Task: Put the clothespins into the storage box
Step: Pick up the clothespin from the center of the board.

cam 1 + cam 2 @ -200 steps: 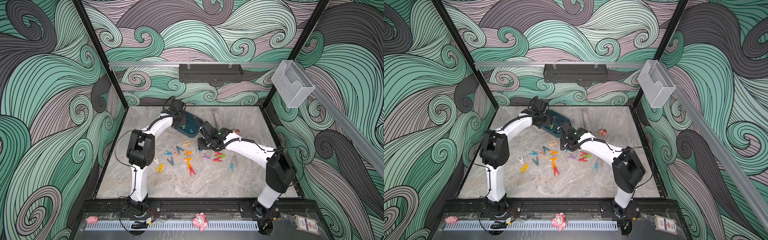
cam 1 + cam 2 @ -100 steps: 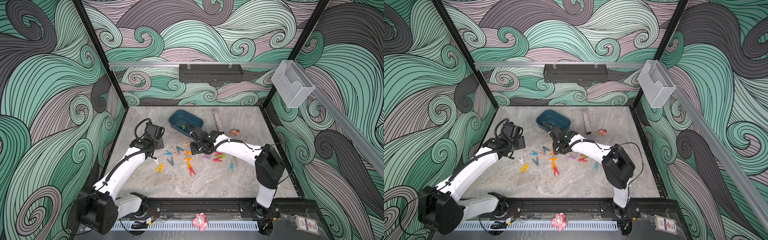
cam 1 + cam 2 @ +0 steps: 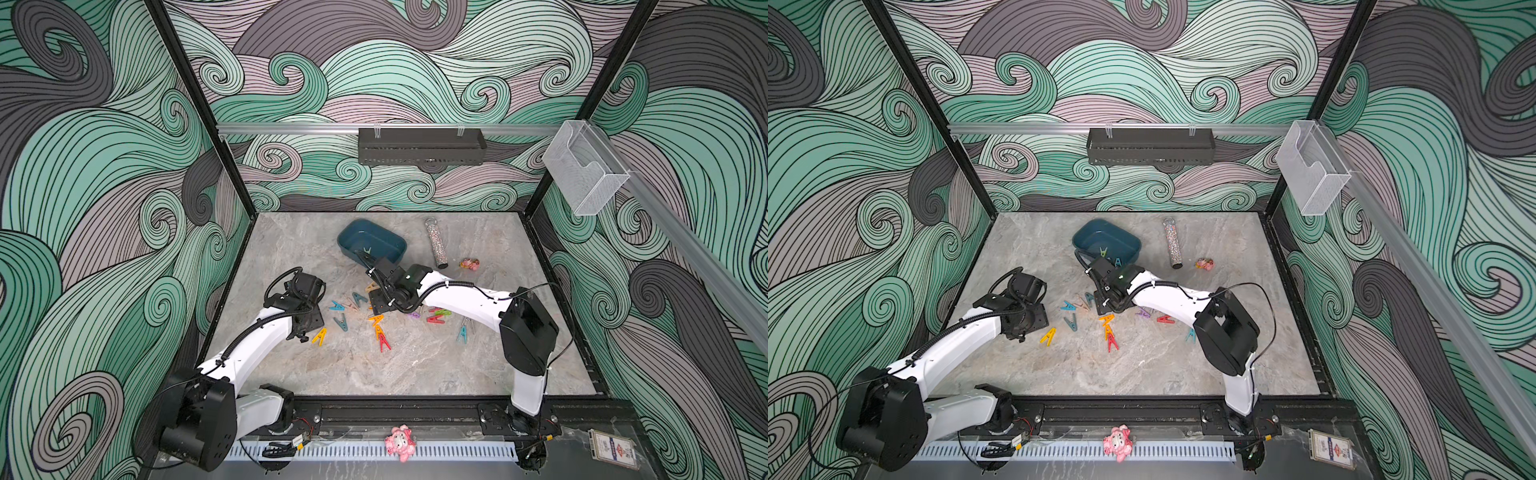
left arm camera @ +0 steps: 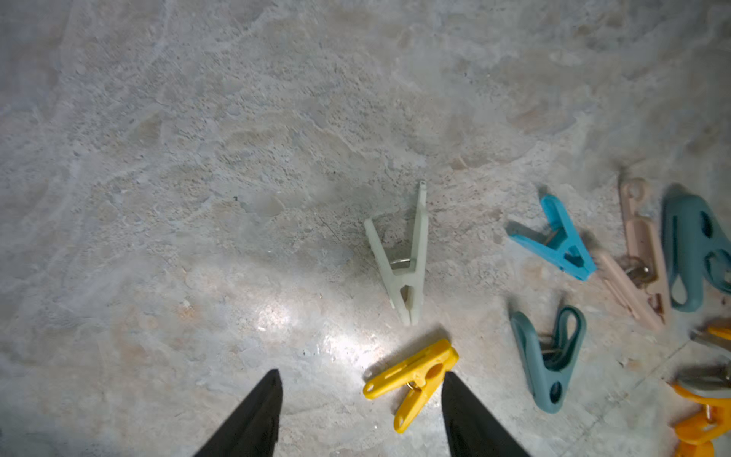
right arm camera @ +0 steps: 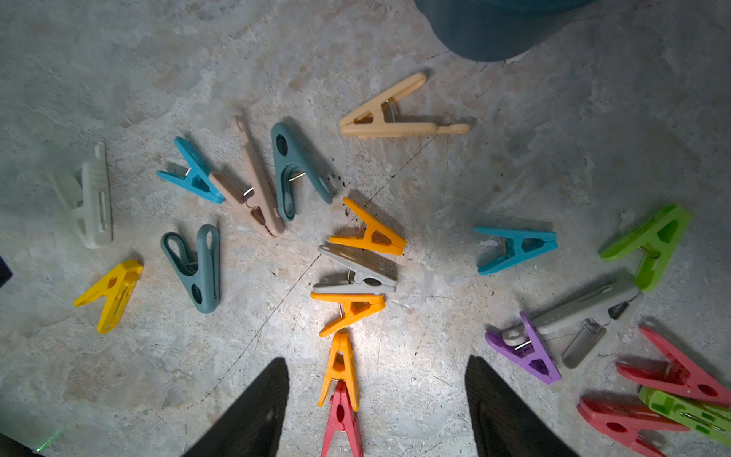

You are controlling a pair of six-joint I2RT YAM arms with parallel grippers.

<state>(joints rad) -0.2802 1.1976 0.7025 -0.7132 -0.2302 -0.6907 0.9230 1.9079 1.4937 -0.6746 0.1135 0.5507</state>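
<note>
Hanging low with fingers spread and empty, the left gripper [image 4: 360, 378] has a yellow clothespin [image 4: 415, 376] between them, and the right gripper [image 5: 375, 362] an orange clothespin [image 5: 341, 368]. I think each should drop straight down, pinch the middle, then carry it to the storage box [image 3: 374, 232] at twelve o'clock from the pile.

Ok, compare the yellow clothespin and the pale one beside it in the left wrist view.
The yellow clothespin is bright and stubby; the pale clothespin is whitish and slimmer. The yellow clothespin lies between the fingers of the open left gripper, the pale clothespin beyond them. Both lie flat, unheld.
</note>
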